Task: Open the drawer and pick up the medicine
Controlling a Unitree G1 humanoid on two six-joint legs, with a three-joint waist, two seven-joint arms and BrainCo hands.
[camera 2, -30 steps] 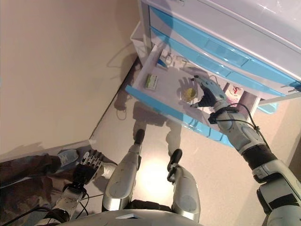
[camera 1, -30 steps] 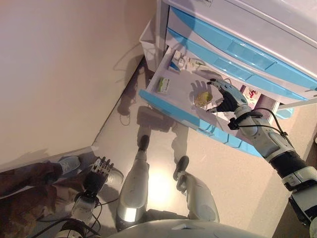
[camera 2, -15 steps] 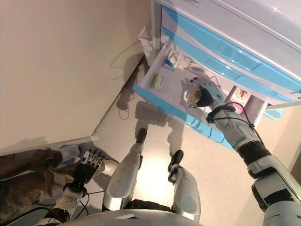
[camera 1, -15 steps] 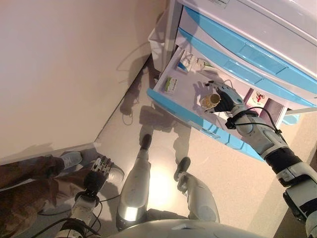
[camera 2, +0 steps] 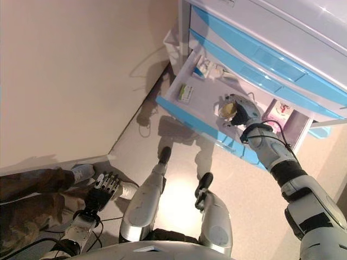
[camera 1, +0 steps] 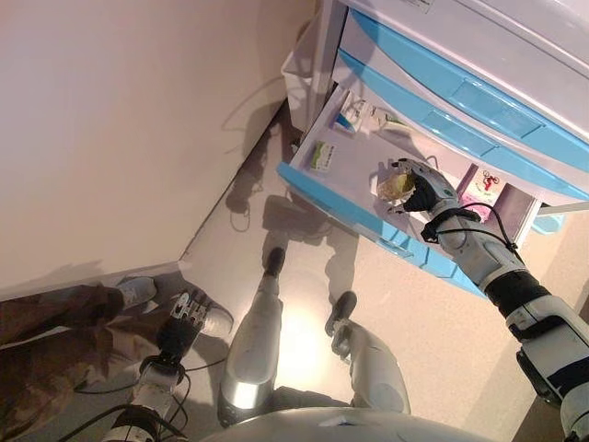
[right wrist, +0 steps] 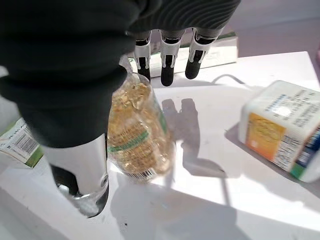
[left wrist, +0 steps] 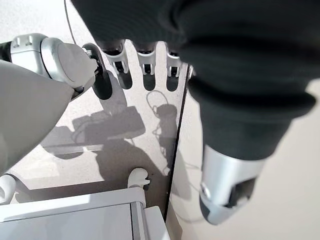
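The lowest drawer (camera 1: pixel 324 189) of the white and blue cabinet stands pulled out, with a white floor and a blue front. My right hand (camera 1: pixel 421 190) is inside it, with fingers and thumb open round a clear medicine bottle of yellow capsules (camera 1: pixel 394 185). The right wrist view shows the bottle (right wrist: pixel 137 130) on the drawer floor (right wrist: pixel 215 165) between the open fingers and thumb. My left hand (camera 1: pixel 182 318) hangs low at the lower left, fingers (left wrist: pixel 145 62) straight and empty.
Also in the drawer are a green and white box (camera 1: pixel 322 155), small boxes at the back (camera 1: pixel 354 110) and a white bottle with an orange label (right wrist: pixel 280 130). Shut blue drawers (camera 1: pixel 460 97) sit above. A person's legs and shoes (camera 1: pixel 138 293) stand at the lower left.
My right hand went lower at the bottle, still open, and has turned slightly. The camera has shifted slightly. The left hand has stayed put.
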